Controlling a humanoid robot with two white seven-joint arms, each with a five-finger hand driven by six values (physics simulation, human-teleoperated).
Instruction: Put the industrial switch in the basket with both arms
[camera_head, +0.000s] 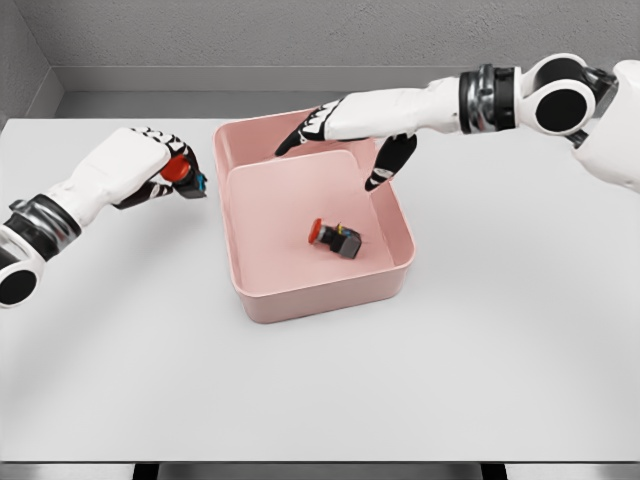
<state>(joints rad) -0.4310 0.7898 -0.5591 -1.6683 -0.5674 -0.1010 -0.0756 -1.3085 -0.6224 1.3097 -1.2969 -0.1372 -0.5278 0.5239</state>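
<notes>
A red-capped industrial switch lies tilted inside the pink basket on the white table, the right hand spread empty above it, while the left hand clasps a second switch beside the basket.

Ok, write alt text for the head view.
A pink basket on a white table holds one red-capped switch. The left hand, beside the basket, grips a second switch; the right hand hovers open over the basket.
</notes>
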